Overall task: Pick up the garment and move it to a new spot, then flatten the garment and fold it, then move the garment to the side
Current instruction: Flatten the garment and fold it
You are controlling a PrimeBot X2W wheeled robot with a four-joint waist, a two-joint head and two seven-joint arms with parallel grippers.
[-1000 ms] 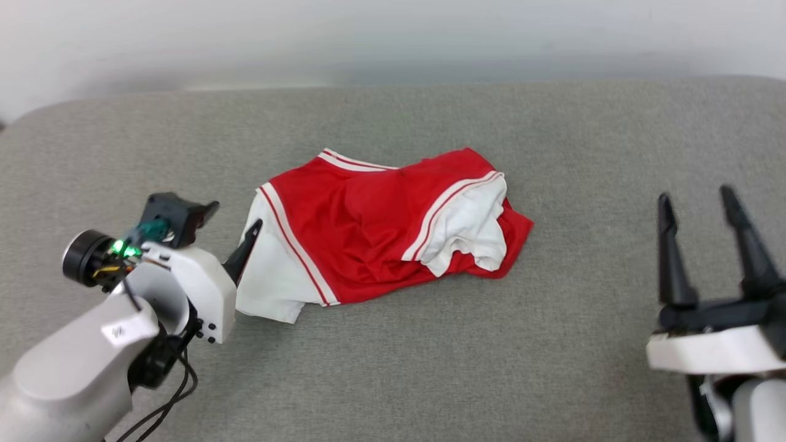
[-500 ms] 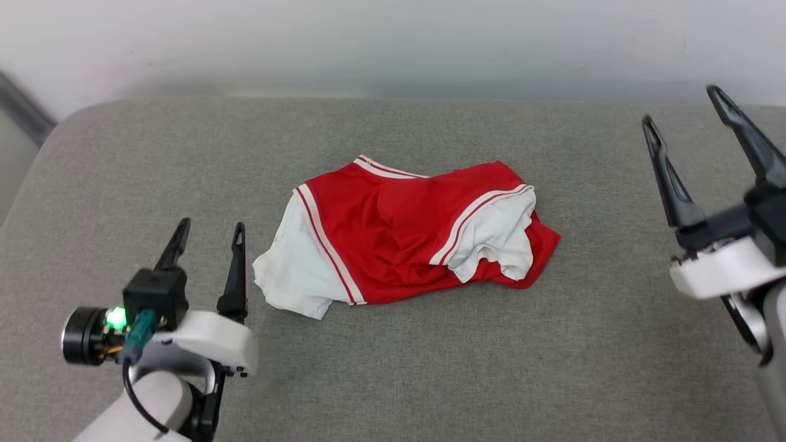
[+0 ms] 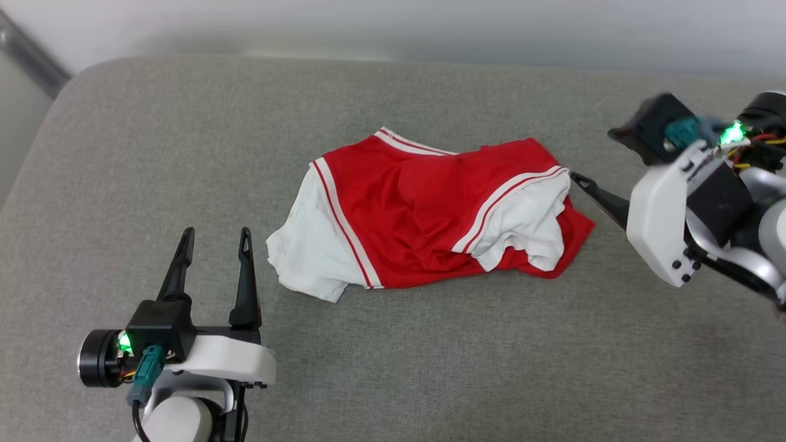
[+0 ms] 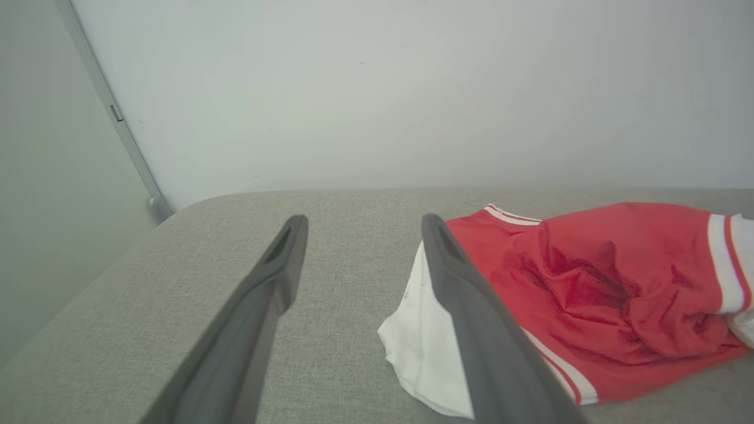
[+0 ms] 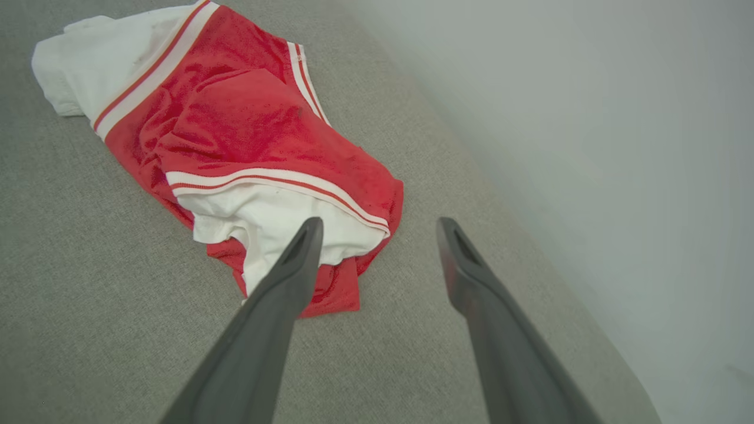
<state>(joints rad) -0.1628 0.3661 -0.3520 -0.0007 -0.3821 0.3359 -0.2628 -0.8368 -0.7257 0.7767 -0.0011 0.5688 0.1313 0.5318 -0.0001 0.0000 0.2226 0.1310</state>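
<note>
While the garment lies crumpled on the cushion, the left gripper and right gripper flank it, jaws open, empty

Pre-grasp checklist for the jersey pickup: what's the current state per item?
1. Left end effector open and empty: ok.
2. Right end effector open and empty: ok.
3. Jersey lying free on the grey cushion, with neither end effector gripping it: ok.
4. Jersey flat: not ok. It is bunched, with a white sleeve folded over the red body.
5. Right end effector clear of the fabric: ok. Both fingers sit well above it.
6. Front or back facing up: cannot tell.
</note>
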